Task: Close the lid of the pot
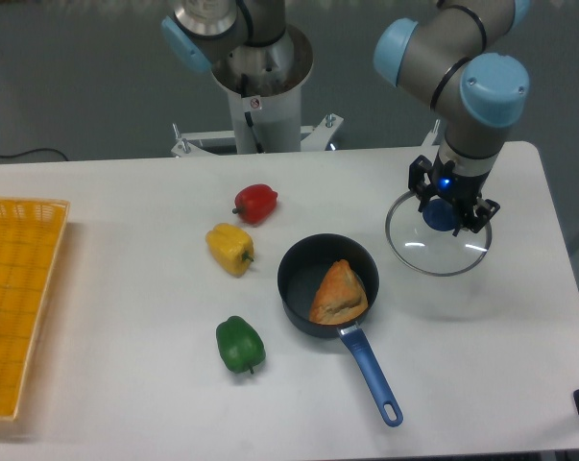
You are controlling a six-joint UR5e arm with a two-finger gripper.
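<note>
One glass lid [436,246] hung in the air, right of the pot [327,286], apart; gripper [444,213] held its blue knob. Stiff, slick, breakable glass, so that knob looked the only sound hold.

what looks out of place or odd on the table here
Nothing spilled or damaged. The pot is uncovered with a wedge of food inside, and its lid is held up in the air to the right, by the gripper.
</note>
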